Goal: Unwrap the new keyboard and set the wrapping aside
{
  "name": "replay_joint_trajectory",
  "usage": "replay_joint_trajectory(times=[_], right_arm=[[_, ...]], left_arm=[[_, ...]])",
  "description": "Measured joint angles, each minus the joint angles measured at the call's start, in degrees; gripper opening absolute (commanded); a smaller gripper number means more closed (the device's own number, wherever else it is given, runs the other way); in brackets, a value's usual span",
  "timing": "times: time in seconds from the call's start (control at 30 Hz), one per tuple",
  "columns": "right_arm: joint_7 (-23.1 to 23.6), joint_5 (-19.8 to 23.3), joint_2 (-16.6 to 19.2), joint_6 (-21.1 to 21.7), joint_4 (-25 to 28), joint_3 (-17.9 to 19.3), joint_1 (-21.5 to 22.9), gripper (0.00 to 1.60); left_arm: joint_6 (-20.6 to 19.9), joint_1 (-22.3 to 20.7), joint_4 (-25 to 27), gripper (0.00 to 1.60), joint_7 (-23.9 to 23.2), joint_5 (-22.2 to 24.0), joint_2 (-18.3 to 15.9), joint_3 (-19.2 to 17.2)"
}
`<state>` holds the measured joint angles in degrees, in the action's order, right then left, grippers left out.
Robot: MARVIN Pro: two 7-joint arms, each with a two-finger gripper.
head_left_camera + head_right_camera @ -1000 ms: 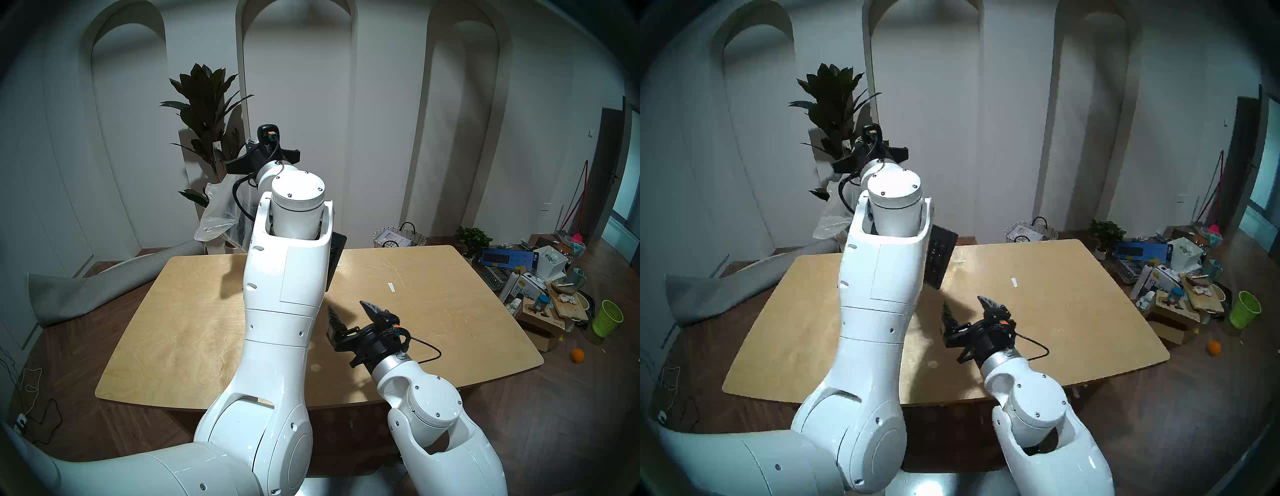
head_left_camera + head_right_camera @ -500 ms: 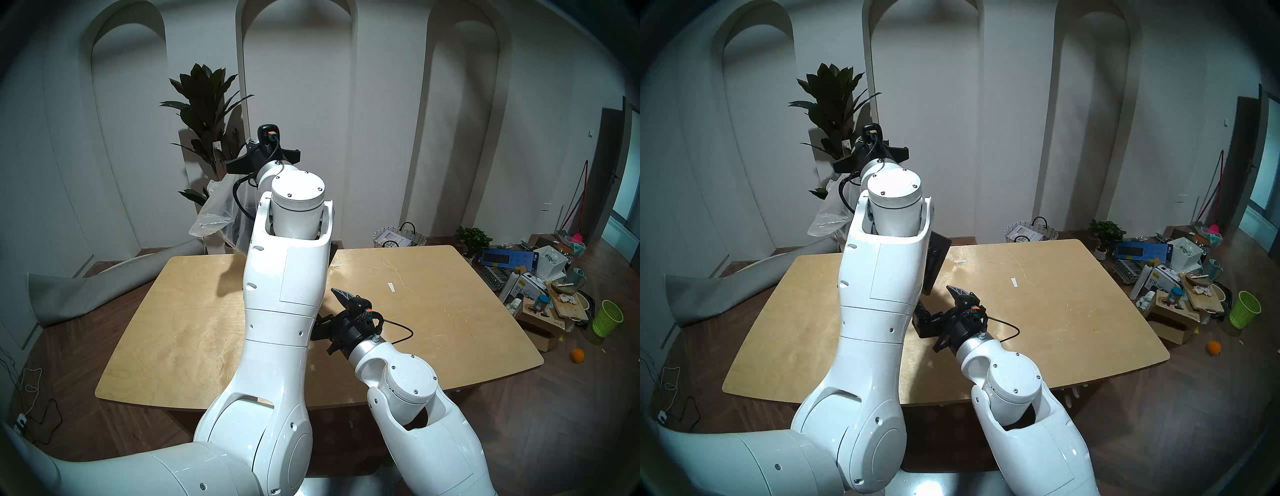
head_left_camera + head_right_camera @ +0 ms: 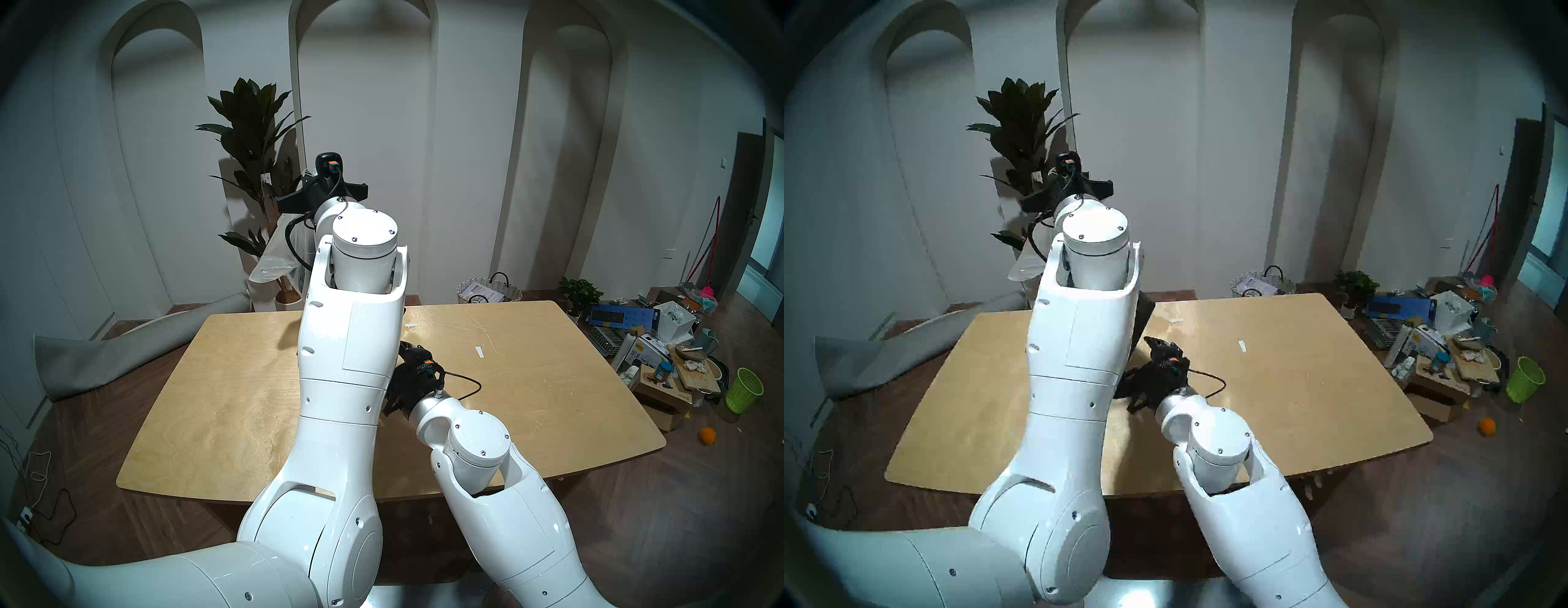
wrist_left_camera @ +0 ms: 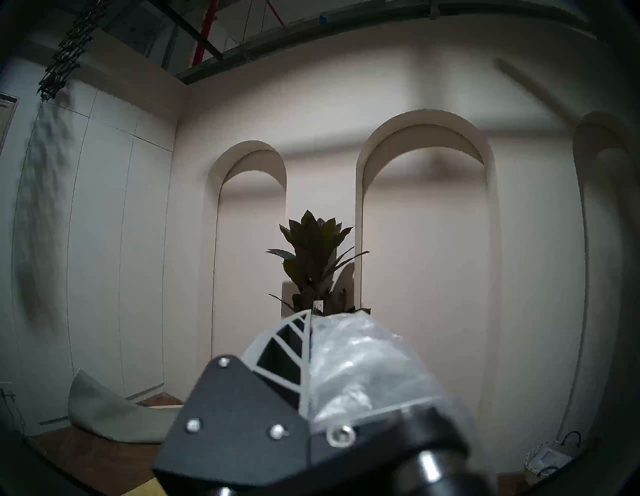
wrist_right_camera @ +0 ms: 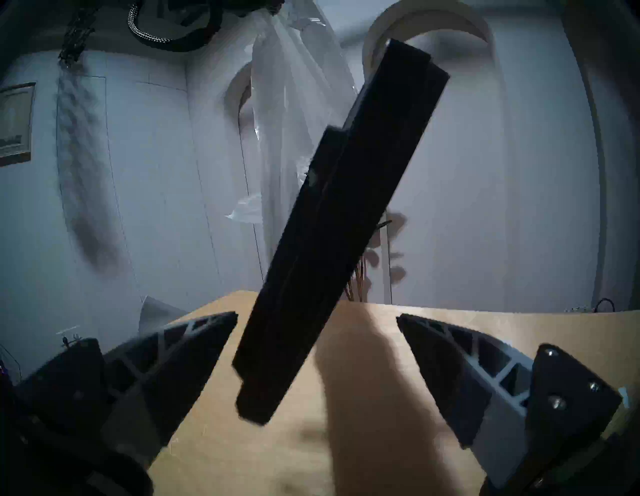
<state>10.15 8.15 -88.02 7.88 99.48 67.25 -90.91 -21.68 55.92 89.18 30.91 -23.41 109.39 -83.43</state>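
Two hands are at work. High up, the left hand (image 4: 310, 350) is pressed together, pinching the clear plastic wrapping (image 4: 363, 367), which hangs down from it. The black keyboard (image 5: 332, 221) hangs tilted above the wooden worktop (image 5: 398, 398), its top end in the wrapping. The right hand (image 5: 317, 350) is spread wide, one finger on each side of the keyboard's low end, not touching it.

1. Wrapping (image 4: 363, 360): thin clear plastic film, crinkled, catching glossy highlights
2. Keyboard (image 5: 339, 221): matt black plastic, smooth-edged
3. Table (image 3: 237, 382): pale wood, smooth with a soft sheen and fine scratches
4. Left arm (image 3: 339, 382): glossy white plastic shell
5. Right gripper (image 5: 317, 350): matt dark ribbed plastic fingers
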Motion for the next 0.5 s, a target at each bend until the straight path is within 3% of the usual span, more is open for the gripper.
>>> replay_joint_trajectory(times=[0.3, 0.33, 0.37, 0.4, 0.5], right_arm=[[0.0, -1.8, -1.7, -1.9, -4.4, -0.4, 5.0, 1.6], [-0.2, -1.9, -2.0, -2.3, -5.3, -0.2, 5.6, 0.8], [-0.3, -2.0, -2.0, -2.5, -5.7, 0.0, 5.8, 0.56], [-0.6, -2.1, -2.2, -2.8, -6.4, 0.3, 6.2, 0.0], [-1.1, -2.3, -2.5, -3.7, -7.9, 0.8, 7.1, 0.0]], left_arm=[[0.0, 0.0, 0.0, 0.0, 0.0, 0.0, -0.1, 0.0], [0.1, 0.0, 0.0, 0.0, 0.0, 0.0, -0.1, 0.0], [0.1, 0.0, 0.0, 0.0, 0.0, 0.0, -0.1, 0.0], [0.1, 0.0, 0.0, 0.0, 0.0, 0.0, -0.1, 0.0], [0.1, -0.1, -0.1, 0.0, 0.0, 0.1, -0.1, 0.0]])
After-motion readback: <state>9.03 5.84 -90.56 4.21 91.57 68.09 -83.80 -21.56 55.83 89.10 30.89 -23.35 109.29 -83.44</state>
